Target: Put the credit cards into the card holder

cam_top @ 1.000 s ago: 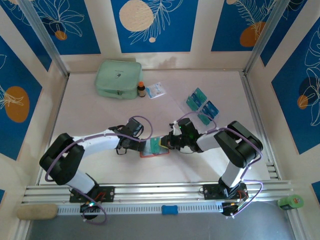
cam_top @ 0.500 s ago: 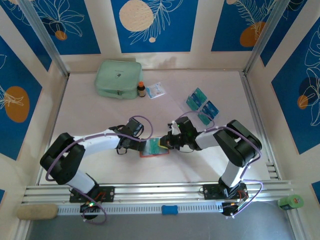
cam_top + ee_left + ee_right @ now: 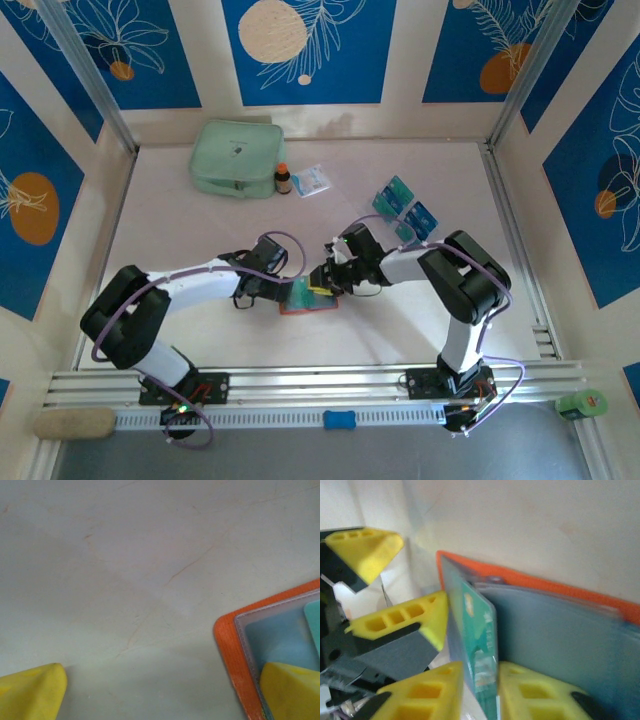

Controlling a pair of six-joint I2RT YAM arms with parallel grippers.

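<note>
Progress: the right gripper (image 3: 480,682), pinched on a teal credit card (image 3: 481,630), has slid leftward over the orange card holder (image 3: 308,306), card edge seemingly entering its clear pocket (image 3: 280,640). Left gripper (image 3: 160,695) spread wide, one fingertip (image 3: 290,690) pinning the holder; other cards (image 3: 405,208) wait

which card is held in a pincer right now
The teal card, standing on edge between the fingers of the right pincer at the orange wallet. The other cards stand propped up on the table, apart from both pincers.
</note>
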